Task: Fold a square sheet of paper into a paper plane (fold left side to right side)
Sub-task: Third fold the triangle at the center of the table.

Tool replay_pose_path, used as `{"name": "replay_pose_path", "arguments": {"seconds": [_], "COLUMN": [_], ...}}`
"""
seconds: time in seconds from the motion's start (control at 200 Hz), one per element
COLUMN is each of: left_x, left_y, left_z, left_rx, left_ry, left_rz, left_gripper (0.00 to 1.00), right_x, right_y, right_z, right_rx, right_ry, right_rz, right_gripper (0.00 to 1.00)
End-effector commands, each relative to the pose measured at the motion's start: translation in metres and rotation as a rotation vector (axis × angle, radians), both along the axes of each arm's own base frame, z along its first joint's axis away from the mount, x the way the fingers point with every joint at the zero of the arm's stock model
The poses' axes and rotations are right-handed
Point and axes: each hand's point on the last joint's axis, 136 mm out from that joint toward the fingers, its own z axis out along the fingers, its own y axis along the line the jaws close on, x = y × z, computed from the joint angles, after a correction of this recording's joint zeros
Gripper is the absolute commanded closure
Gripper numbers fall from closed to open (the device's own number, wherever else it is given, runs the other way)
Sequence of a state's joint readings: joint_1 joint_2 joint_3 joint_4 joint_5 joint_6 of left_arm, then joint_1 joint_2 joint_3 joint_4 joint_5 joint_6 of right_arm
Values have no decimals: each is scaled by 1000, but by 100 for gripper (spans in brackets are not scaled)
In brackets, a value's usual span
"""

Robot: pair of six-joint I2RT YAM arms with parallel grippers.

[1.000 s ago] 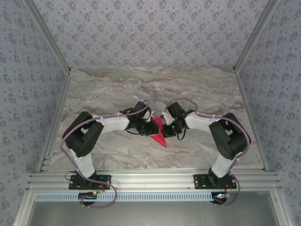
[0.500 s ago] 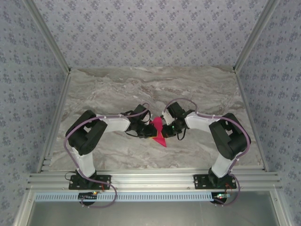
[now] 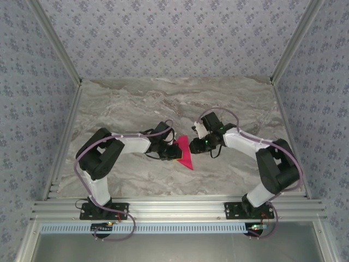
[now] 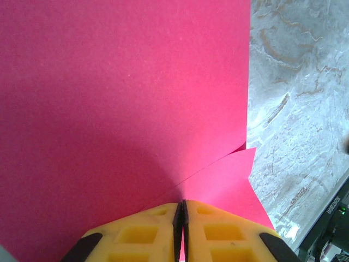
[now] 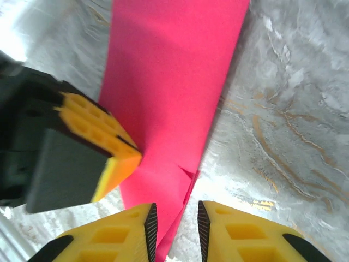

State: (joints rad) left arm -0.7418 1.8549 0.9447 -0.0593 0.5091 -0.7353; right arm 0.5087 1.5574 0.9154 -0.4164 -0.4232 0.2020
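Though shut before — right tool (image 5: 175,221) ajar.

Grey marbled table (image 3: 136,103) within floral-papered walls (image 3: 163,38).

Pink paper plane (image 3: 184,152), part-folded, nose twd near edge, mid table (image 3: 136,103).

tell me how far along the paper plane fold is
Done: the paper plane is only partly folded, narrow and pointed. In hand: the left claw, shut, presses down on it, while the right claw stands open at its edge. Left: probably pressing the last crease and letting go.
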Motion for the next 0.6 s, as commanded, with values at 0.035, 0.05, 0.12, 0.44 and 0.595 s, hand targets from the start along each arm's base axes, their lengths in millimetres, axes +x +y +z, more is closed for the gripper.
{"name": "replay_pose_path", "arguments": {"seconds": [0.035,0.05,0.12,0.44,0.595], "left_x": [-17,-16,-16,-14,-13], "left_y": [32,32,32,30,29], "left_z": [-47,-47,-46,-43,-42], "left_rx": [178,177,179,183,183], "left_ry": [61,60,60,54,50], "left_rz": [31,30,29,25,23], "left_gripper": [87,87,87,88,88], "right_x": [-28,-30,-46,-59,-61], "right_y": [7,10,24,39,31], "right_z": [16,18,18,-16,-33], "right_rx": [88,108,196,148,77], "right_ry": [75,84,149,251,281], "right_rz": [28,30,51,45,32], "right_gripper": [75,76,79,81,81]}}
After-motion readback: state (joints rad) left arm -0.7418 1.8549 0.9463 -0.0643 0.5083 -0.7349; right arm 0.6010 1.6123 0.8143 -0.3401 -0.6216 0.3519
